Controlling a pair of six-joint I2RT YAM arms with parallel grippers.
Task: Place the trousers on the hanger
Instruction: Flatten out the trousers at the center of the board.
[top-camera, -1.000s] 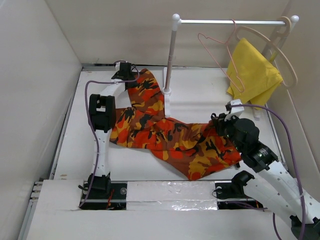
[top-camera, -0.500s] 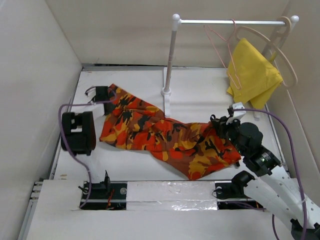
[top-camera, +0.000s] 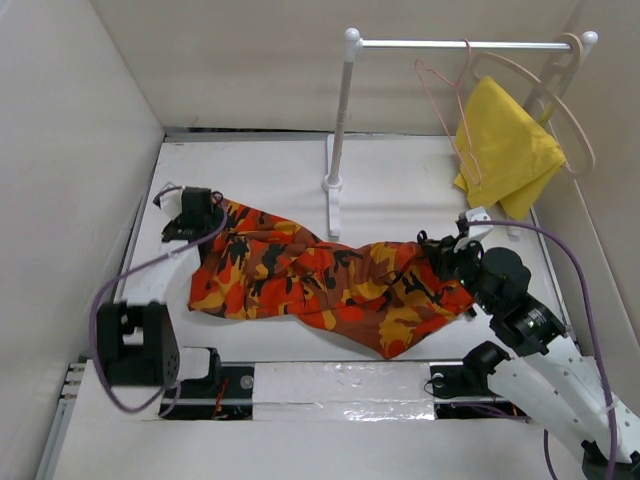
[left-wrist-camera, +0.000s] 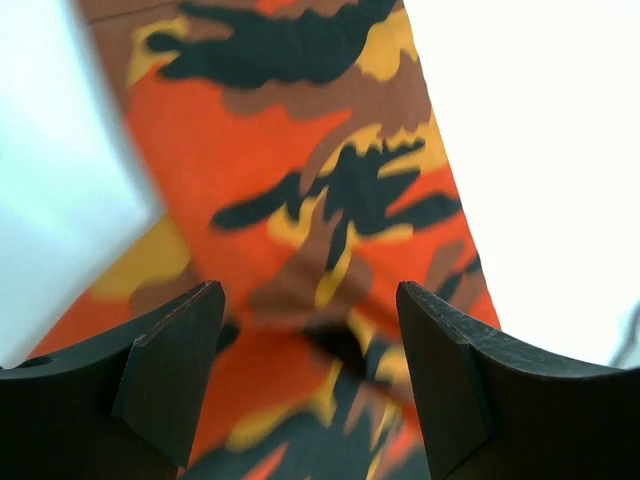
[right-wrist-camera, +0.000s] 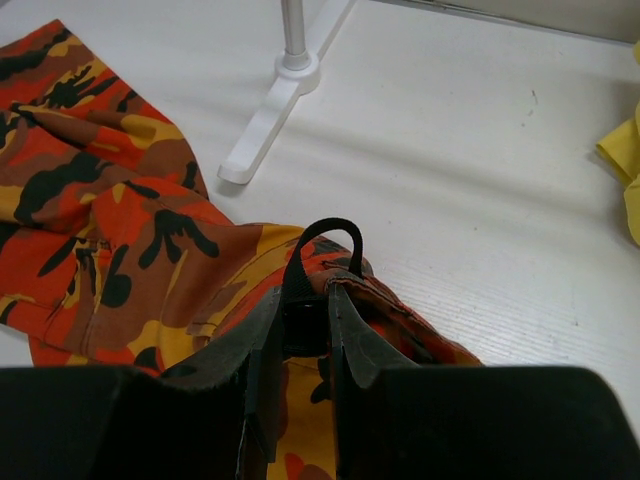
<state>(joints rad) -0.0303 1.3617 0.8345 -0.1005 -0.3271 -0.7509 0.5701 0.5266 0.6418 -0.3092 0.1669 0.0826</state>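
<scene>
The camouflage trousers (top-camera: 320, 280) lie crumpled across the table from left to right. My left gripper (top-camera: 205, 215) hovers at their far-left leg end. In the left wrist view it (left-wrist-camera: 310, 375) stands open, the printed trousers (left-wrist-camera: 300, 190) below the gap and nothing gripped. My right gripper (top-camera: 445, 255) is shut on the trousers' right end. The right wrist view shows that gripper (right-wrist-camera: 305, 320) pinching the waist edge, with a black loop (right-wrist-camera: 325, 235) sticking up past the tips. The pink wire hanger (top-camera: 445, 100) hangs empty from the rail at the back right.
A white rack pole (top-camera: 340, 120) stands on a foot (top-camera: 333, 205) just behind the trousers. Its rail (top-camera: 460, 44) also carries a beige wooden hanger (top-camera: 570, 100) with a yellow cloth (top-camera: 505, 150). Walls close in on the left and right.
My left arm drew back from the far corner toward the near left, dragging the trouser leg with it. Its jaws closed, then opened again. The right gripper kept its hold.
</scene>
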